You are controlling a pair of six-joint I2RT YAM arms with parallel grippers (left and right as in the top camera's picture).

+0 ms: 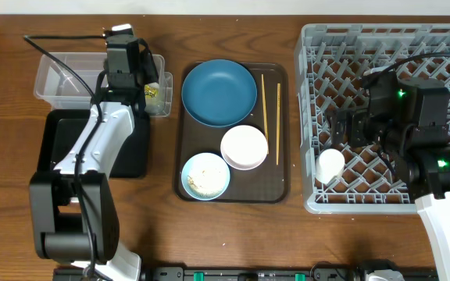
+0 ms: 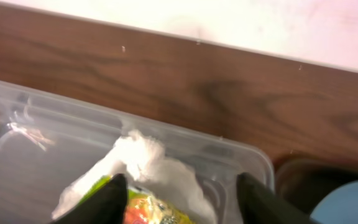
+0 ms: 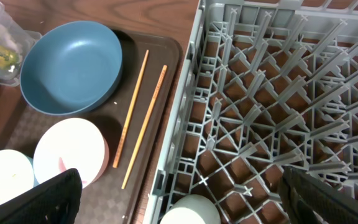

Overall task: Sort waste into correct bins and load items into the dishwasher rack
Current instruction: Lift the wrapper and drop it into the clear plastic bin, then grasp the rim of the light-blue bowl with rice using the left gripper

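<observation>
My left gripper (image 2: 182, 202) is open over the right end of the clear tub (image 2: 55, 124); crumpled white tissue (image 2: 145, 158) and the yellow-green wrapper (image 2: 143, 211) lie in the tub between its fingers. Overhead, it (image 1: 148, 78) hangs over the tub (image 1: 61, 78), with the black tray (image 1: 57, 152) beneath the arm. The dark blue plate (image 1: 219, 92), white bowl (image 1: 244, 147), pale blue bowl (image 1: 205, 176) with rice scraps and two chopsticks (image 1: 264, 105) lie on the brown tray. My right gripper (image 3: 185, 199) is open and empty above the grey rack (image 1: 389, 47).
The brown serving tray (image 1: 283, 183) sits between the bins and the rack. A small white cup (image 1: 330, 165) stands in the rack's front left corner, just below my right gripper. Bare wooden table (image 1: 233, 234) runs along the front.
</observation>
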